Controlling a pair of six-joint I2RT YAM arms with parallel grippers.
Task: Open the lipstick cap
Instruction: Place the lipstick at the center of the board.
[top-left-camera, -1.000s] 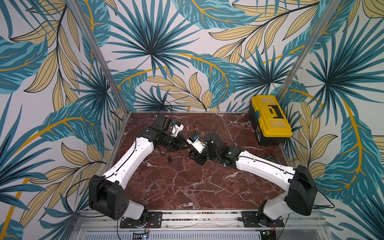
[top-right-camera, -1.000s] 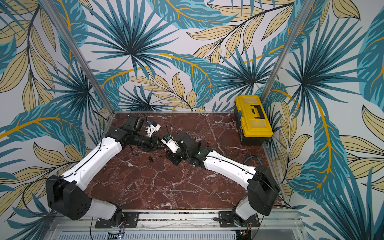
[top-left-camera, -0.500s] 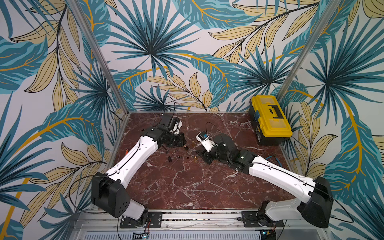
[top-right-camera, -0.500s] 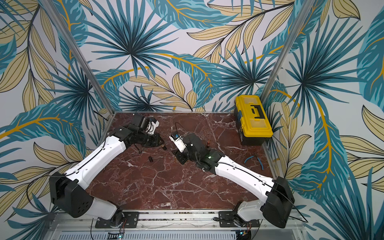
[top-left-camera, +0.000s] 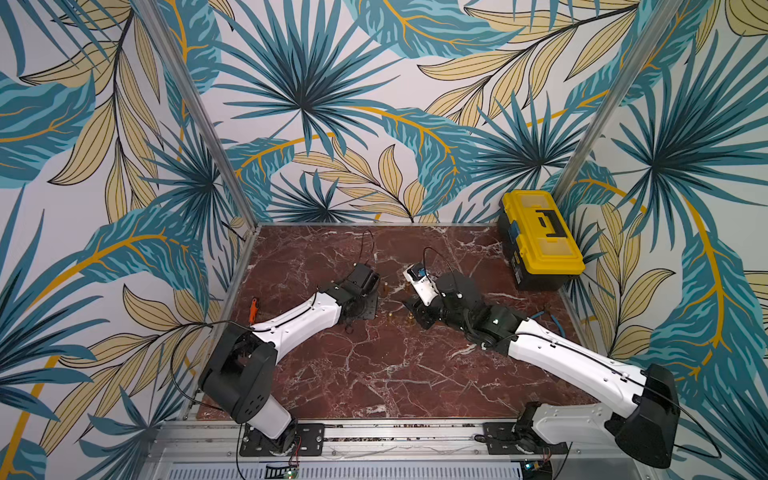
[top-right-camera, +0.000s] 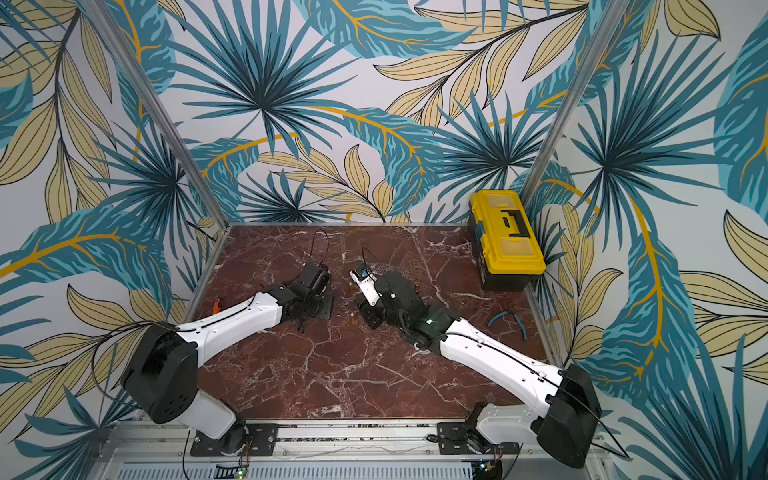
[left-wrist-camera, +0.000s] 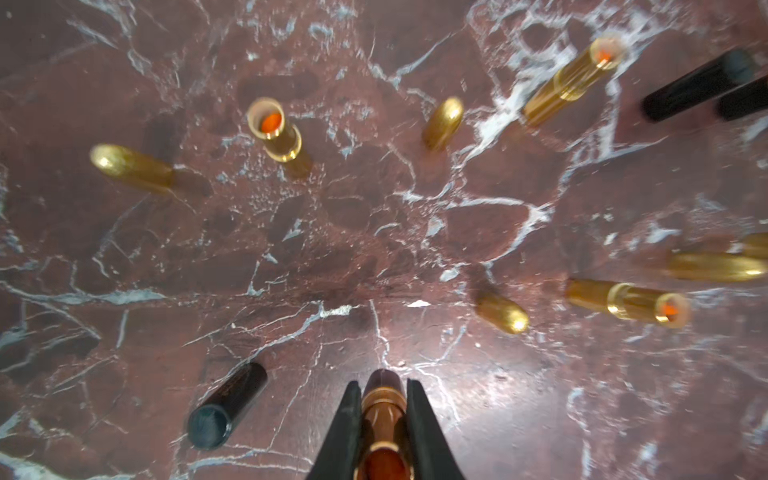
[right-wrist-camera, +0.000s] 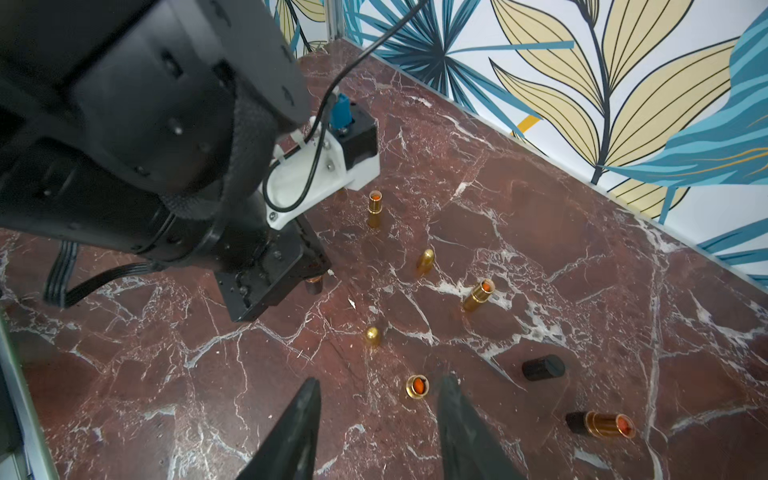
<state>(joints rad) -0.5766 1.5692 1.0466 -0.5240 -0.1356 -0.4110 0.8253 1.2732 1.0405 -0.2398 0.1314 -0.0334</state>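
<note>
The left end effector (left-wrist-camera: 383, 390) pinches a lipstick (left-wrist-camera: 381, 415) close to the red marble bench (left-wrist-camera: 353, 249). It is a glossy copper-gold tube with bright gold rings, and its dark rounded end points past the fingertips. The right end effector (right-wrist-camera: 380, 379) is spread and empty, near an upright uncapped gold lipstick (right-wrist-camera: 417, 386) with an orange core.
</note>
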